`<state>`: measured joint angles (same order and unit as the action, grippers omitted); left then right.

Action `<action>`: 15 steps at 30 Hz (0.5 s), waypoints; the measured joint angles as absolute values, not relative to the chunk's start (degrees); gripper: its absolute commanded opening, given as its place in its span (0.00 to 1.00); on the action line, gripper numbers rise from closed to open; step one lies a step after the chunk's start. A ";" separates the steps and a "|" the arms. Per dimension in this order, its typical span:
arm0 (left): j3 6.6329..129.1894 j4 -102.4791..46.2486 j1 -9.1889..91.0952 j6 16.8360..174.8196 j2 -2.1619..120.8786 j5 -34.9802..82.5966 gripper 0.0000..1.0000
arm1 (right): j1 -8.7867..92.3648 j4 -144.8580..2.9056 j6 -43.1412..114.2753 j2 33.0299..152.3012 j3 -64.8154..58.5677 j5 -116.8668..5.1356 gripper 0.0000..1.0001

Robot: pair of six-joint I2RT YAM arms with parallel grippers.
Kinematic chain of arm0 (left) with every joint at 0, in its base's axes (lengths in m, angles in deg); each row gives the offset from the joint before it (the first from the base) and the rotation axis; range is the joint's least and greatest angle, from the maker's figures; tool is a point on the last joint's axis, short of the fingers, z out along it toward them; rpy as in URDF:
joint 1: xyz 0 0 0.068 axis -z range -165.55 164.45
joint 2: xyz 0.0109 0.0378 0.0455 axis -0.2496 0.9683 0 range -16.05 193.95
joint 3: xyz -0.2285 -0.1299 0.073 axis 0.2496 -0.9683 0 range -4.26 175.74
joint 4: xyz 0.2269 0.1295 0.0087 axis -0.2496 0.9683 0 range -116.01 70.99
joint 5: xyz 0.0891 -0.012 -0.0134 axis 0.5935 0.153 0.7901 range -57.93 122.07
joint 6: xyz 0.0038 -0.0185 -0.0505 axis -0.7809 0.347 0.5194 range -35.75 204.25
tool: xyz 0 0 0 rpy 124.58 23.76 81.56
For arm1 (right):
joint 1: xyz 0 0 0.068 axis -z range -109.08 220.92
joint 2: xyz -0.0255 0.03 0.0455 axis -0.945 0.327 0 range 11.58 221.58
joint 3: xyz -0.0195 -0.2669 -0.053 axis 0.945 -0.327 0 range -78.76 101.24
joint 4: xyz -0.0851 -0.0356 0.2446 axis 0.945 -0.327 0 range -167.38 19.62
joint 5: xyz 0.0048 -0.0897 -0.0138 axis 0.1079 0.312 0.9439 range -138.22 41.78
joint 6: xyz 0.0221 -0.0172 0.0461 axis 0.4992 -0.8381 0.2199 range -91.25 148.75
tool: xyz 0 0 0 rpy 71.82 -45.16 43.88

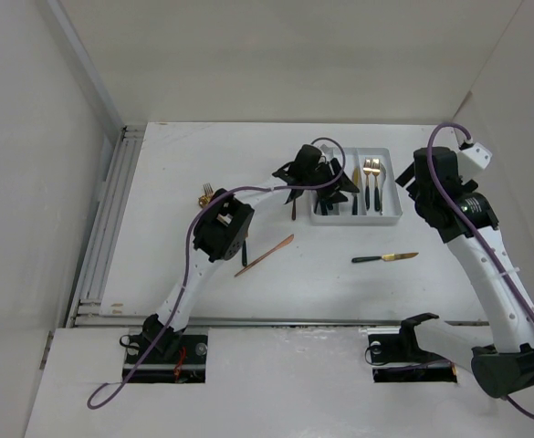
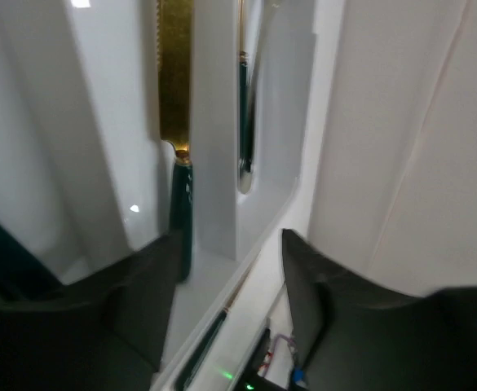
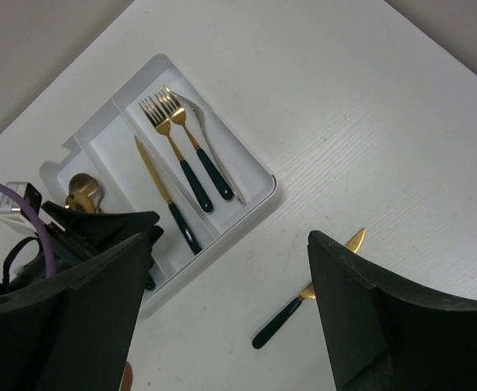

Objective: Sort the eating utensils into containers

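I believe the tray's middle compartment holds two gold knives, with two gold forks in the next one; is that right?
Not quite: the right wrist view shows one gold knife in the middle compartment of the tray, not two. The two gold forks do lie in the next one.

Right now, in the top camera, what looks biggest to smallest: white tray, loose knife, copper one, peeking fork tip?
1. White tray
2. Copper utensil and loose knife: about alike.
3. Fork tip, mostly hidden.
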<state>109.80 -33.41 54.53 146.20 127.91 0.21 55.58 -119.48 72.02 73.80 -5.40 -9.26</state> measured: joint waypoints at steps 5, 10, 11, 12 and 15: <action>112.03 -33.76 54.53 144.65 127.91 0.89 0.74 | 55.58 -120.07 72.04 73.67 -5.42 -9.51 0.84; 116.01 -30.39 54.48 140.63 127.91 2.73 1.00 | 55.82 -123.00 74.82 74.19 -5.68 -10.71 0.87; 117.21 -29.13 54.40 139.32 127.89 3.45 1.00 | 56.13 -123.61 75.97 74.33 -6.25 -11.60 0.87; 118.37 -27.57 54.24 137.81 127.72 4.23 1.00 | 56.46 -124.18 77.37 74.33 -7.23 -12.72 0.84; 120.95 -20.69 53.70 131.89 126.25 7.93 1.00 | 57.73 -124.95 81.61 73.91 -12.54 -17.64 0.80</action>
<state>120.95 -20.69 53.70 131.89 126.25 7.93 57.73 -124.95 81.61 73.91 -12.54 -17.64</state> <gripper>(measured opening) 0.997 0.824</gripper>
